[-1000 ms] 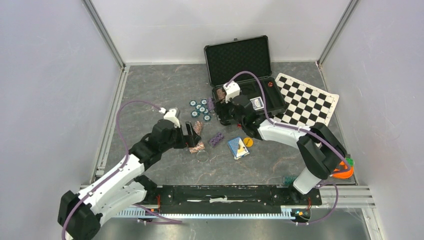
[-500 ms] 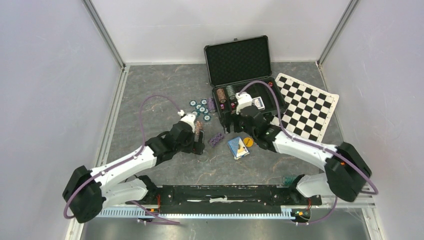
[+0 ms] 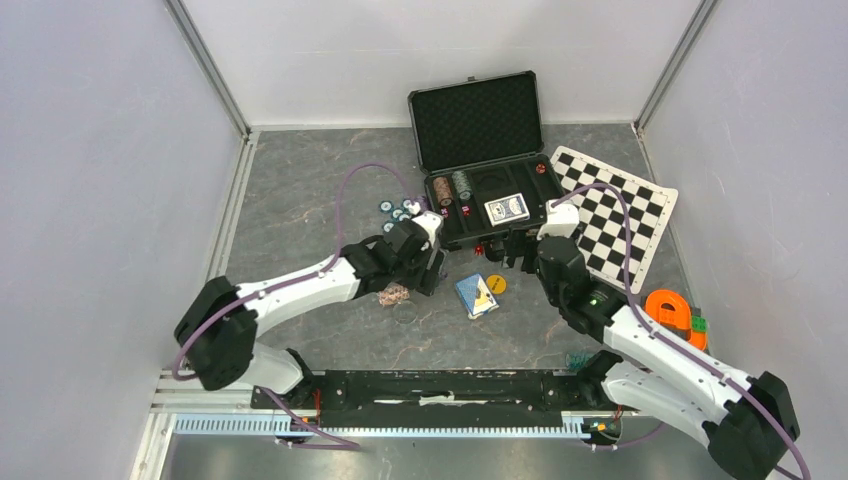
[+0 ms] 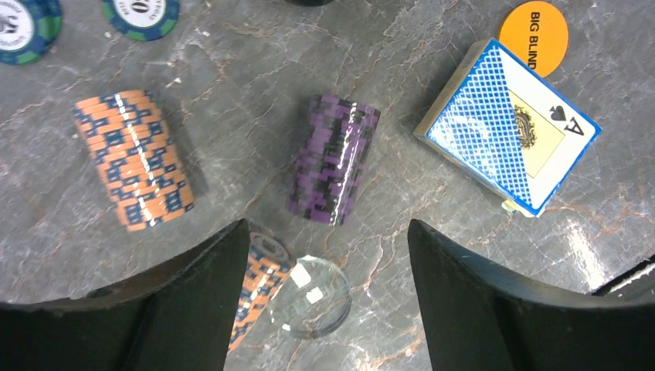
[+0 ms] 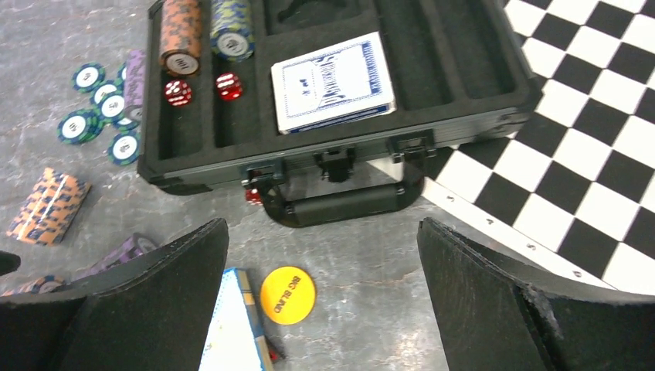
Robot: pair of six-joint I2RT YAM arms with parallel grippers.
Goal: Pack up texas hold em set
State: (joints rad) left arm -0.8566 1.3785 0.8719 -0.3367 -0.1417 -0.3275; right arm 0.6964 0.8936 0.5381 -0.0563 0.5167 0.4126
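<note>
**A robot work cell in a laboratory**

This place looks like a small closed work cell of a robotics lab. Plain white wall panels stand on three sides, with aluminium posts in the far corners. The table has a grey, stone-patterned top. Two white-and-black robot arms, the left arm and the right arm, are fixed on a mounting rail at the near edge.

walls: plain white | floor: grey marbled | corner posts: metal, likely aluminium | light: even
</note>
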